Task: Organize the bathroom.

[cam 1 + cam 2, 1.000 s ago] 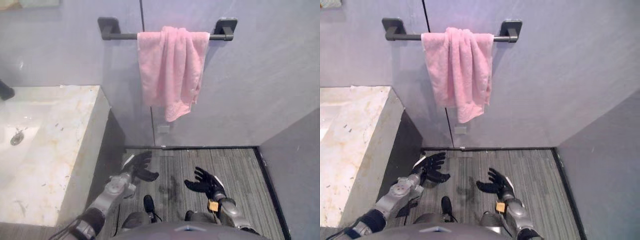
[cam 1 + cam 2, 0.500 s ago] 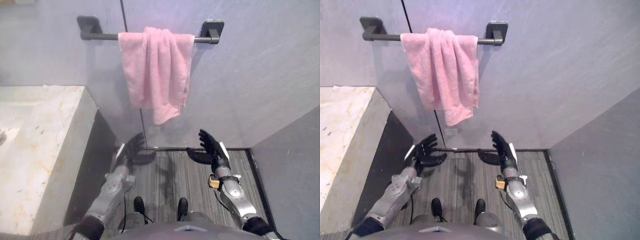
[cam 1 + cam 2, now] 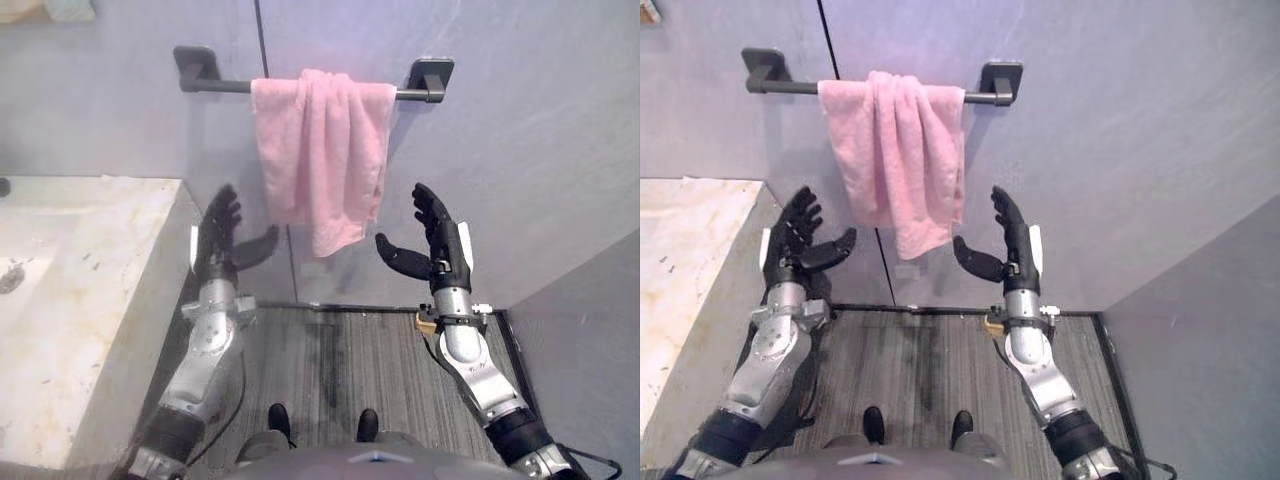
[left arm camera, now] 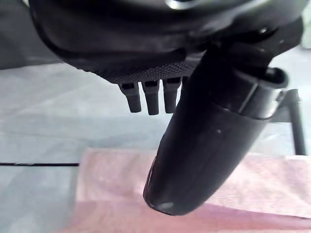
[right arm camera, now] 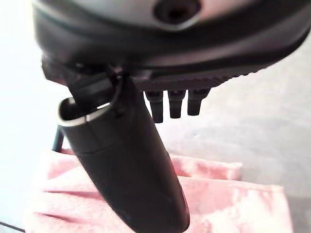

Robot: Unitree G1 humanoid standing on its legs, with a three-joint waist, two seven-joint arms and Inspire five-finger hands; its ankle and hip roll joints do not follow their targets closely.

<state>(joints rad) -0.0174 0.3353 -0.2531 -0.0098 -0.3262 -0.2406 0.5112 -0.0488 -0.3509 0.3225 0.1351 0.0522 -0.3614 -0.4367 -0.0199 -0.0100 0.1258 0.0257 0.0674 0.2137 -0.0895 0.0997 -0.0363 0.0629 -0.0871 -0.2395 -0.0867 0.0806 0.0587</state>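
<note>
A pink towel (image 3: 325,160) hangs bunched over a dark bar (image 3: 215,85) on the grey wall. My left hand (image 3: 218,245) is raised to the towel's left, open, fingers straight up and thumb toward the cloth, apart from it. My right hand (image 3: 435,240) is raised to the towel's right, also open, thumb pointing at the towel's lower corner without touching. The left wrist view shows the thumb (image 4: 204,141) before the pink towel (image 4: 107,189). In the right wrist view the thumb (image 5: 131,165) stands before the towel (image 5: 228,199).
A pale marble counter (image 3: 90,290) with a sink stands at the left, its dark side facing the left arm. Striped grey floor (image 3: 340,360) lies below. A grey wall (image 3: 590,350) closes the right side.
Both hands have risen from near the floor to towel height, one on each side of the towel. The camera has shifted slightly.
</note>
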